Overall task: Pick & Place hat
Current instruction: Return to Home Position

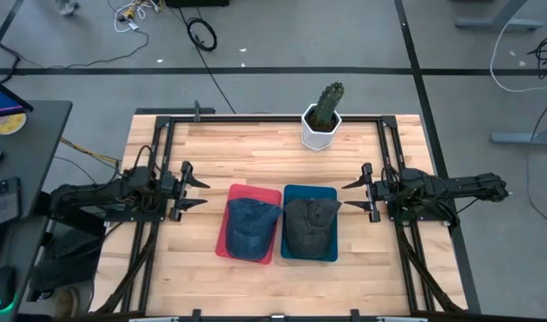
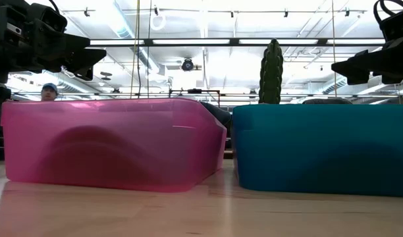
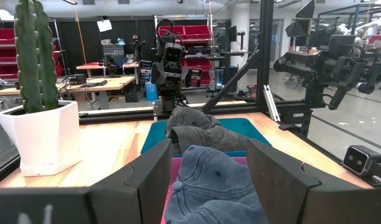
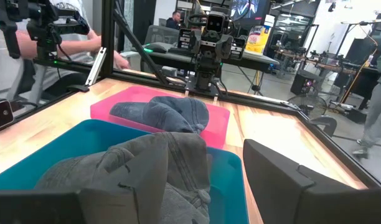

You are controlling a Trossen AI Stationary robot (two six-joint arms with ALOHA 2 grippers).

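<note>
A blue denim hat (image 1: 252, 224) lies in the pink bin (image 1: 233, 193), and a dark grey hat (image 1: 309, 223) lies in the teal bin (image 1: 296, 190); the bins stand side by side at the table's middle. The blue hat also shows in the left wrist view (image 3: 212, 183), the grey hat in the right wrist view (image 4: 147, 171). My left gripper (image 1: 195, 191) is open and empty, left of the pink bin. My right gripper (image 1: 354, 196) is open and empty, right of the teal bin.
A cactus in a white pot (image 1: 322, 116) stands at the table's far edge, behind the bins. A black frame (image 1: 256, 119) runs around the table. Bare wood lies in front of the bins and beside them. A person sits beyond the table in the right wrist view (image 4: 66, 46).
</note>
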